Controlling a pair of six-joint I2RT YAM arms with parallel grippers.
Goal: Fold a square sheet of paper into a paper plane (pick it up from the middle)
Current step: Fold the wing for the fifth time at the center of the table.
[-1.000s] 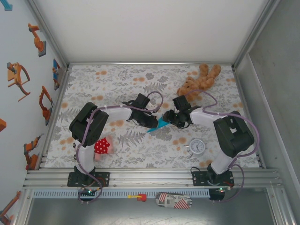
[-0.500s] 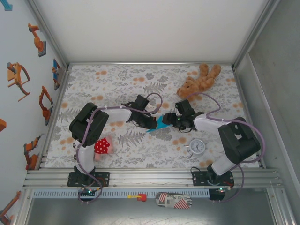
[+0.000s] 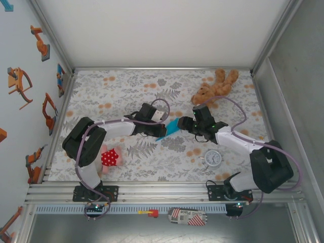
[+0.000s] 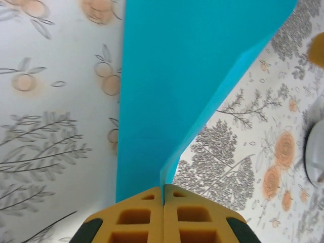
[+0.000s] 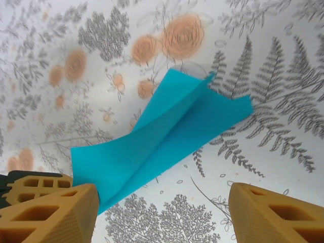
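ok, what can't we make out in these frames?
- Top external: paper is too small to read its folds; left gripper covers one end.
- Left wrist: the paper's far end is cut off by the top edge; clock is cut by the right edge.

The left arm (image 3: 83, 142) has its elbow swung outward to the left and back toward its base, so the forearm now stretches longer across the table. The left gripper (image 4: 163, 190), clamped on the blue paper (image 3: 168, 129), sits slightly further from the bases than before. The paper has gone with it: its far corner now lies slightly higher, still near the right gripper (image 5: 162, 196).

The right arm (image 3: 271, 169) has its elbow pulled outward to the right and back toward its base, and its forearm is extended. The right gripper's jaws appear wider apart than before, though the overhead view is too small to confirm this.
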